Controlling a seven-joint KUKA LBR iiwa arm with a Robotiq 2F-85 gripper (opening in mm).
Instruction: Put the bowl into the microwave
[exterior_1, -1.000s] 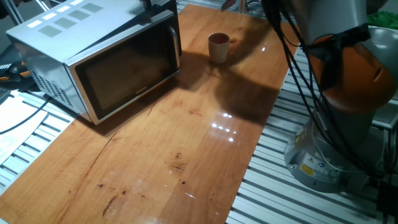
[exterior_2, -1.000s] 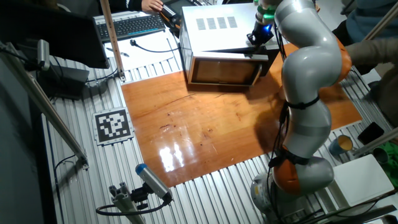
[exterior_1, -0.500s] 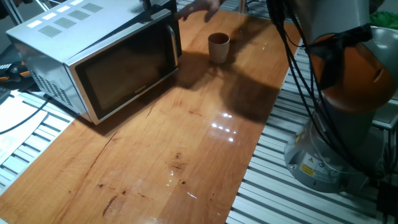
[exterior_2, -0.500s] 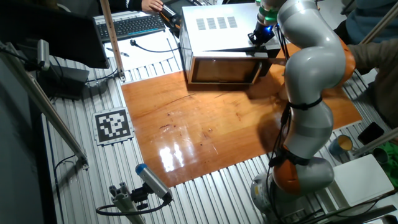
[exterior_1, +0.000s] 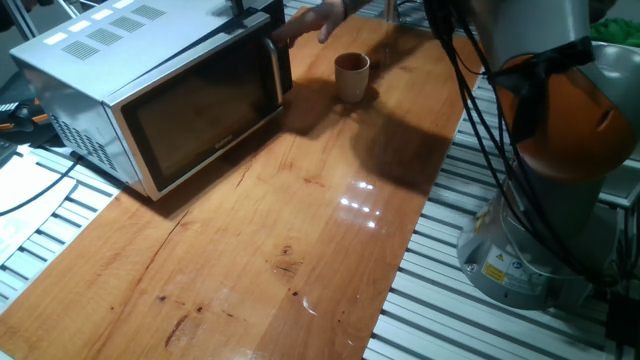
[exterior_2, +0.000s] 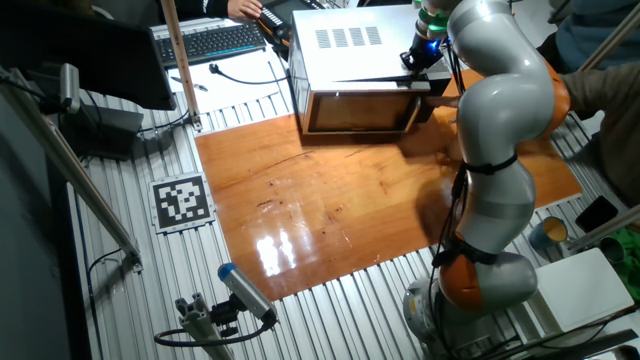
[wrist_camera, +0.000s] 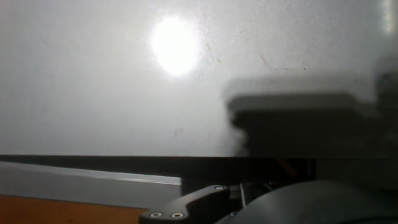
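Since the earlier frame a person's hand (exterior_1: 318, 17) has reached farther in over the far end of the table, its blurred fingers now close to the top right corner of the microwave (exterior_1: 160, 95); the arm and all objects lie as before. The microwave stands at the far left of the wooden table top (exterior_1: 300, 240), door slightly ajar, dark glass facing the open table, vertical bar handle (exterior_1: 281, 62) at the door's right edge, vent slots on its top. The bowl (exterior_1: 351, 76) stands upright on the table just right of the microwave's handle side, apart from it, reddish-brown inside, rim up. It is outside the oven and nothing grips it.

In the other fixed view the grey arm (exterior_2: 495, 110) rises from its orange-collared base (exterior_2: 478, 285) beside the table and bends over the microwave (exterior_2: 355, 50), hiding the bowl. The gripper (exterior_2: 418, 62) sits at the oven's top right corner, above the door edge; whether its jaws are apart or together cannot be told. The hand view shows the white oven top (wrist_camera: 124, 81) with a glare spot, a dark edge and part of a black finger (wrist_camera: 186, 205).

Surroundings: a keyboard (exterior_2: 212, 42) behind the oven, a fiducial marker (exterior_2: 181, 202) on the slatted frame, and black cables (exterior_1: 480, 90) hanging between bowl and base.
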